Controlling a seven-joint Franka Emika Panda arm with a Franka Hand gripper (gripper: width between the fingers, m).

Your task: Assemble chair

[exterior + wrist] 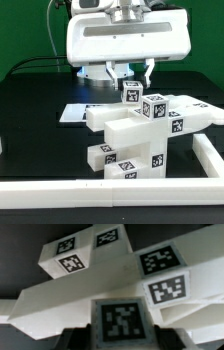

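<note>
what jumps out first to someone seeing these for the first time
A stack of glossy white chair pieces covered in black-and-white tags fills the middle of the black table in the exterior view. The big white gripper hangs right behind it, fingertips closed on the top cube. The wrist view is crowded with tagged white blocks very close up.

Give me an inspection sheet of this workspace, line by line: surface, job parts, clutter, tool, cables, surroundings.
Surface: black tabletop, bordered by a long white rail.
Job's things: white tagged chair pieces stacked in a partly built cluster at the centre; a long slab sticks out toward the exterior view's right.
Clutter: flat marker board lying behind the cluster.
Grippers: tool is at the topmost tagged block; fingers closed on it.
Cables: dark cables behind the arm.
Surroundings: green backdrop.
</note>
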